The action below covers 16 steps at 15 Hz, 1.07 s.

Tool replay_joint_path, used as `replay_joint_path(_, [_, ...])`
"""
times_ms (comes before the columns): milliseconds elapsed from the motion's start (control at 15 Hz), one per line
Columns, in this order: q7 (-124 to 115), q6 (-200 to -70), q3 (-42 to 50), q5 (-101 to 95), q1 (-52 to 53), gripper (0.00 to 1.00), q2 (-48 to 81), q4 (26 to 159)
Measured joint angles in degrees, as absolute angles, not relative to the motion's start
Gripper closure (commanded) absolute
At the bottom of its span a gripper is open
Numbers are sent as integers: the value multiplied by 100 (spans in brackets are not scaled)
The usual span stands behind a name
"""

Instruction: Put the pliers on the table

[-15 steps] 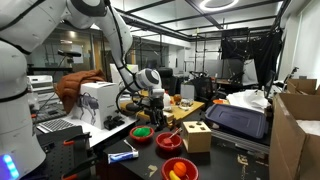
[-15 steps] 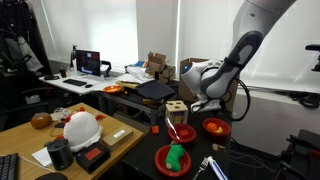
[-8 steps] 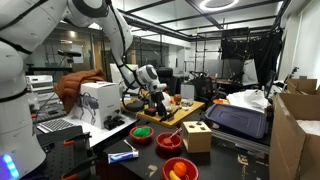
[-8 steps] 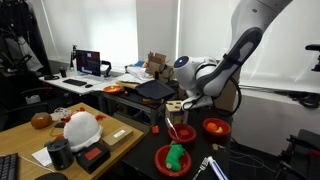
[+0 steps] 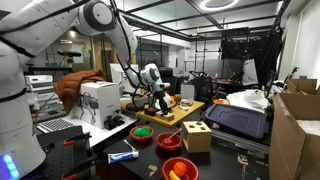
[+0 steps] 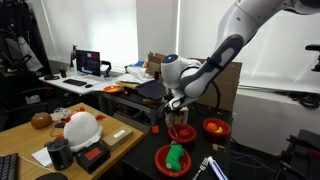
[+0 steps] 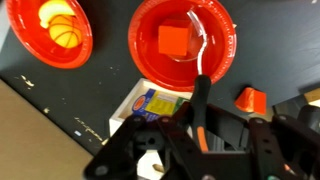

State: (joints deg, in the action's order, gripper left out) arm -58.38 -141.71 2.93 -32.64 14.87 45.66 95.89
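My gripper is shut on the pliers, which have black and orange handles. Their metal tip reaches out over a red bowl that holds an orange cube. The gripper hangs above the black table. In both exterior views the gripper hovers over the bowls at the table's end. The pliers are too small to make out there.
A second red bowl holds yellow and orange pieces. A blue and yellow card lies in a wooden box, and an orange piece lies on the table below me. A light wooden board, the wooden box and a bowl with a green thing stand nearby.
The arm has swung sideways with the pliers still held, toward the wooden board and over the red bowl with the orange cube.
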Motion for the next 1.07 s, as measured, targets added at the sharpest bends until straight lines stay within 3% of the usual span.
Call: replay_joint_path(1067, [-1472, -13911, -119, -970, 1571, 95, 7293, 6207])
